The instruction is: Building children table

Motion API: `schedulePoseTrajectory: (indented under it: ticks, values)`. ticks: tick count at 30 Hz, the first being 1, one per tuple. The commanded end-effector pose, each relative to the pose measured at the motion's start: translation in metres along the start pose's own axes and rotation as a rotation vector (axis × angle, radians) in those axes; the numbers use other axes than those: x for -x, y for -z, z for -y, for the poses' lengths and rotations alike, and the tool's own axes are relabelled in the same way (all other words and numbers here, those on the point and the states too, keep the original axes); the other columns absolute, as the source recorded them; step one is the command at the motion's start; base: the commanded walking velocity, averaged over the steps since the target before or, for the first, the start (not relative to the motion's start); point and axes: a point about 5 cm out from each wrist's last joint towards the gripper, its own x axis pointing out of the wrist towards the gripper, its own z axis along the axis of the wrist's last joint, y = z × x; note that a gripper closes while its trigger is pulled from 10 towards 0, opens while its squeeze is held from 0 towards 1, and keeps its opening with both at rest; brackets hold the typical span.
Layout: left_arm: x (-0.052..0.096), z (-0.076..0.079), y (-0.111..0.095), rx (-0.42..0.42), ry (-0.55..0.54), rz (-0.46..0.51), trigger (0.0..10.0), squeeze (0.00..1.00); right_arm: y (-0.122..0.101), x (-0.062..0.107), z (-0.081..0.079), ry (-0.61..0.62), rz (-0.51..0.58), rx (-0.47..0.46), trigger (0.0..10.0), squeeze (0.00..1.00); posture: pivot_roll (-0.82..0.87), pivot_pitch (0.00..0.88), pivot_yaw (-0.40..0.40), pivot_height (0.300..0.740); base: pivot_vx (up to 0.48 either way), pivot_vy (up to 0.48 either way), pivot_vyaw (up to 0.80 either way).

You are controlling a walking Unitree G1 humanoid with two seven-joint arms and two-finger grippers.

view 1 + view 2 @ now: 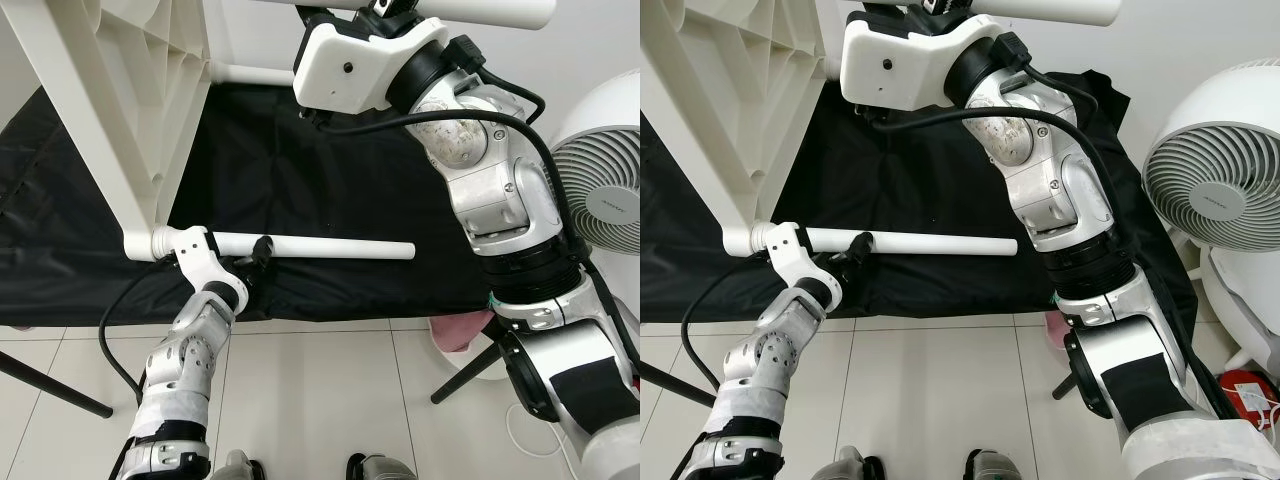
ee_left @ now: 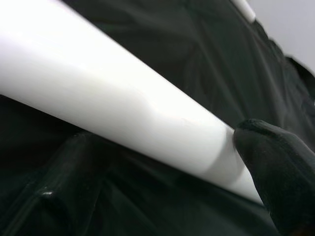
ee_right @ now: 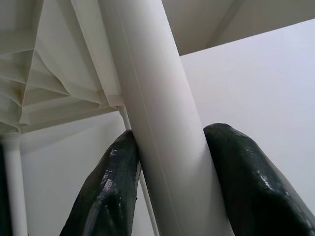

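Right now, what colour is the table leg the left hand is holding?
White. The table leg in the left hand shows best in the left eye view, against black cloth.

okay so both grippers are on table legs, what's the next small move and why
Probably twist the lower leg with the left gripper to seat it: it already sits in the tabletop corner socket, while the right gripper steadies the upper leg.

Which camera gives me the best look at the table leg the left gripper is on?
The left eye view: it shows the lower table leg whole, from its socket in the white tabletop to its free end, with the left gripper around it. The right eye view matches. The left wrist view gives only a close stretch against one finger.
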Motion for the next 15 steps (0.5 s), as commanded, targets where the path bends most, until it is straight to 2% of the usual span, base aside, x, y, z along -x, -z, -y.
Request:
schedulePoseTrajectory:
  ticks: [1, 9, 15]
  values:
    - [0.001, -0.019, -0.025, 0.018, -0.173, 0.11, 10.0, 0.0, 0.007, 0.009, 0.021, 0.137, -0.02, -0.107, 10.0, 0.0, -0.15, 0.126, 0.091, 0.74, 0.0, 0.0, 0.0]
    - [0.001, -0.02, -0.033, 0.016, -0.187, 0.139, 10.0, 0.0, 0.006, 0.012, 0.025, 0.154, -0.006, -0.135, 10.0, 0.0, -0.14, 0.129, 0.096, 0.74, 0.0, 0.0, 0.0]
    - [0.0, -0.02, -0.045, 0.002, -0.19, 0.169, 10.0, 0.0, 0.018, 0.019, 0.031, 0.178, -0.044, -0.181, 10.0, 0.0, -0.13, 0.132, 0.103, 0.74, 0.0, 0.0, 0.0]
